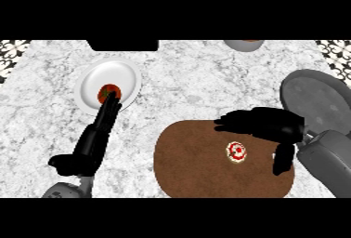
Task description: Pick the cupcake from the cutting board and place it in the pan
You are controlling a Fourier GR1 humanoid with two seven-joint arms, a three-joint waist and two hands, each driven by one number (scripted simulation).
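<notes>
The cupcake (pixel 237 152), white with a red top, sits on the round brown cutting board (pixel 198 172) at the lower right. My right hand (pixel 269 124) hovers just above and to the right of it, fingers spread toward the left and thumb hanging down beside it, not holding it. The grey pan (pixel 316 100) lies at the right edge, partly hidden by my right forearm. My left hand (pixel 103 125) rests open at the left, fingers stretched up toward a white plate.
A white plate (pixel 103 76) with a red and green item (pixel 109 92) on it lies at the upper left. A dark object (pixel 122 45) and a grey bowl (pixel 243 44) stand at the counter's far edge.
</notes>
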